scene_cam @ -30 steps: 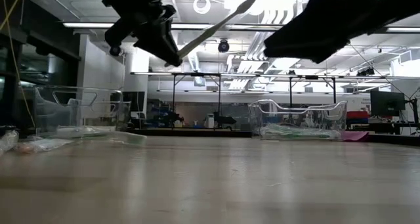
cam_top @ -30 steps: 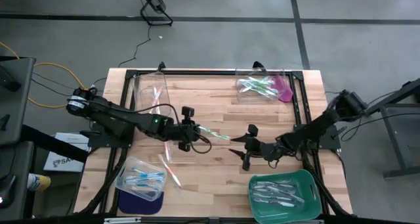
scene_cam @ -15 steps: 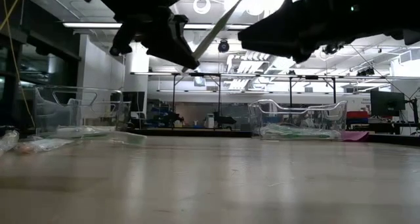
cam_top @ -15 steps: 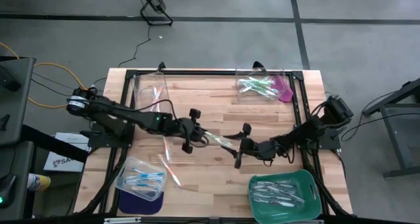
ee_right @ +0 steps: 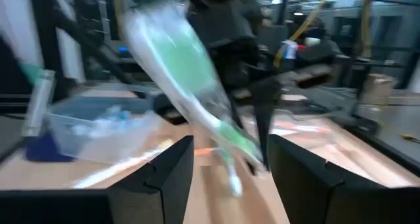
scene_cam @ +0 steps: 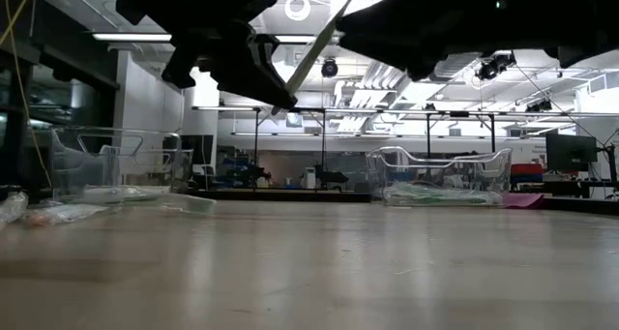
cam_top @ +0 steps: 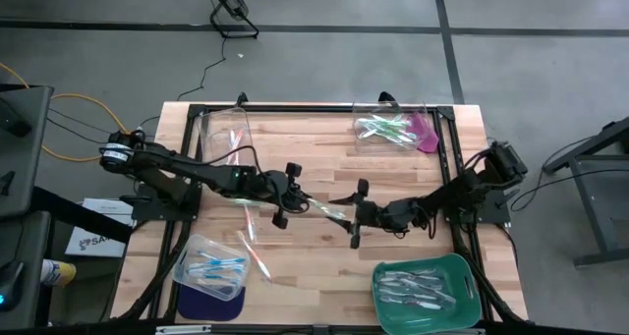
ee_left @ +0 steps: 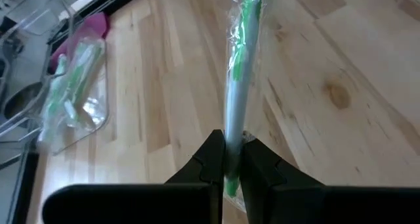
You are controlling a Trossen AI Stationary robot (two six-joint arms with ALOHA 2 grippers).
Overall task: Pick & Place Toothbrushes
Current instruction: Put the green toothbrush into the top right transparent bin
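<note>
- Left gripper (ee_left: 231, 159) is clamping the butt end of a green toothbrush (ee_left: 237, 79), jaws pinched nearly together on it; the brush, in a clear wrapper, is sticking straight out ahead of the jaws, in the air above the table (cam_top: 324, 158).
- Right gripper (ee_right: 226, 157) is standing w/ jaws spread, released, nothing gripped; the brush's far end is up above its fingers, not yet in the gap betw. them, per right wrist view.
- Risk 1: the right jaws are facing a slick, crinkly wrapper, so if they close on film rather than the handle, the brush is prob. sliding or twisting out.
- Risk 2: the left is holding only the very tip; any sideways nudge from the right finger (ee_right: 170, 165) is levering the brush round in that pinch and misaligning the handover.
- Risk 3: if the left lets go before the right is fully closing, the brush is dropping to the wood betw. the arms.
- Risk 4: the two grippers are sitting v. near each other mid-table in the high view; overshoot is meaning finger-to-finger contact.
- Further out: clear bin w/ green brushes (cam_top: 391, 129) is sitting well apart behind the right jaws, green tray (cam_top: 462, 272) near its other side; a wrong-bin drop is possible.
</note>
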